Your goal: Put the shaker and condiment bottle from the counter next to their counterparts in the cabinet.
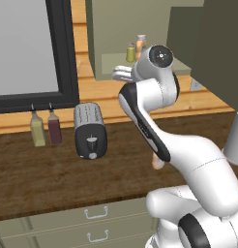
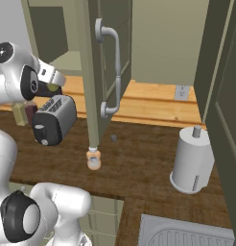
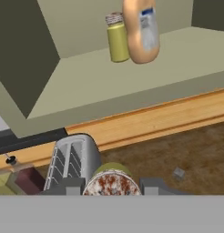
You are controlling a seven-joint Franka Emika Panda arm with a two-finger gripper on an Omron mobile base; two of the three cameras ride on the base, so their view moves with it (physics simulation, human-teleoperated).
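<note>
Yellow-green shaker (image 3: 111, 182) lies sideways, clamped in the gripper (image 3: 111, 185), its twin (image 3: 117, 38) ahead and higher on the cabinet (image 3: 109, 86) shelf.

light: even, flat, rendered | shadows: faint, soft | glare: none | focus: sharp, slightly pixelated

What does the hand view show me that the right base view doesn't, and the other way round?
Hand view: the shaker clamped in the gripper, and its twin shaker beside the orange twin bottle on the cabinet shelf. Right base view: the condiment bottle standing on the counter below the open cabinet door, plus a paper towel roll and the sink corner. Both: the toaster and the counter.
</note>
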